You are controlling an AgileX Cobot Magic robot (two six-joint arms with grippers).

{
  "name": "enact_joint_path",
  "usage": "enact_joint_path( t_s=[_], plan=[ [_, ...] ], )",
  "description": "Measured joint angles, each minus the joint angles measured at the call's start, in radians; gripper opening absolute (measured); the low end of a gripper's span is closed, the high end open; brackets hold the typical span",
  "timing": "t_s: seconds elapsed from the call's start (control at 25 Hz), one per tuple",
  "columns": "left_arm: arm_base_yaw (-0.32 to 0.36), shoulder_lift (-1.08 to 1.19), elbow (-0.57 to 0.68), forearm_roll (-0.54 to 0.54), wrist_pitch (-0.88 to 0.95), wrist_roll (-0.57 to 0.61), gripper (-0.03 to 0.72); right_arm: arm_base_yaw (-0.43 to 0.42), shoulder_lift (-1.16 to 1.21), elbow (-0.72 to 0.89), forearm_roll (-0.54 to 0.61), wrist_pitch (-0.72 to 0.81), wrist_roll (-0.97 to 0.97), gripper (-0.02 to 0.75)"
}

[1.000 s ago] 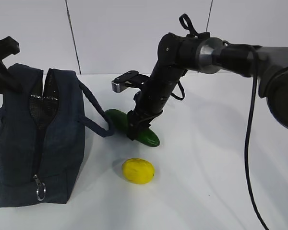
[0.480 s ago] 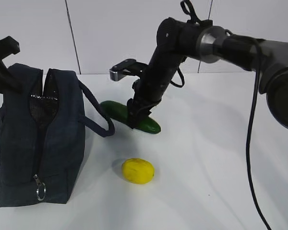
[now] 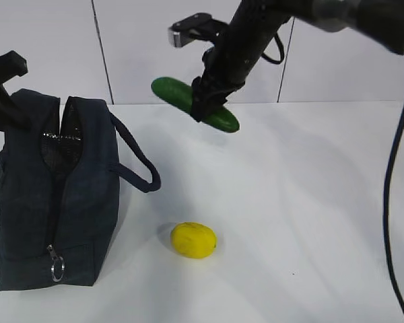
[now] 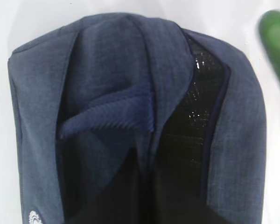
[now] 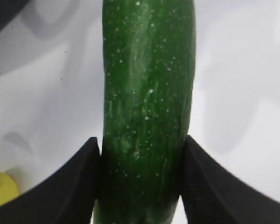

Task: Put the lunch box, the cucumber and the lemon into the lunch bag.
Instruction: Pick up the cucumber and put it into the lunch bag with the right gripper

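Right claw point(image 3: 207, 102) clamped across cucumber point(image 3: 195, 104) mid-length, held high over table point(image 3: 310, 202), right of bag point(image 3: 54, 195). Left claw shut, not moving. Lemon point(image 3: 194, 240) on table. Risks: smooth skin slipping; long cucumber snagging the narrow zip opening point(image 4: 177, 154).

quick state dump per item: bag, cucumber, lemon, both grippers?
lunch bag: upright on the table, top zipper open, dark lining showing
cucumber: held off the table, tilted, clamped between the right gripper's fingers
lemon: lying loose on the table, right of the bag, untouched
right gripper: shut on the cucumber, raised
left gripper: shut, not moving
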Motion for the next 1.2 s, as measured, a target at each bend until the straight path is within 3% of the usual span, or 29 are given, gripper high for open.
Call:
enact_joint_path(
  t_s=[0.32, 0.76, 0.92, 1.2],
  plan=[
    [0.000, 0.000, 0.000, -0.017, -0.006, 0.000, -0.007, -0.007, -0.183, 0.000, 0.034, 0.016, 0.391, 0.391],
    [0.000, 0.000, 0.000, -0.021, -0.019, 0.000, -0.007, 0.045, -0.287, 0.009, 0.190, 0.021, 0.639, 0.391],
    [0.000, 0.002, 0.000, -0.021, -0.021, 0.000, -0.007, 0.123, -0.287, 0.009, 0.169, 0.021, 0.721, 0.391],
    [0.000, 0.002, 0.000, -0.023, -0.029, 0.000, -0.007, 0.264, -0.275, 0.009, 0.009, 0.021, 0.913, 0.391]
  ],
)
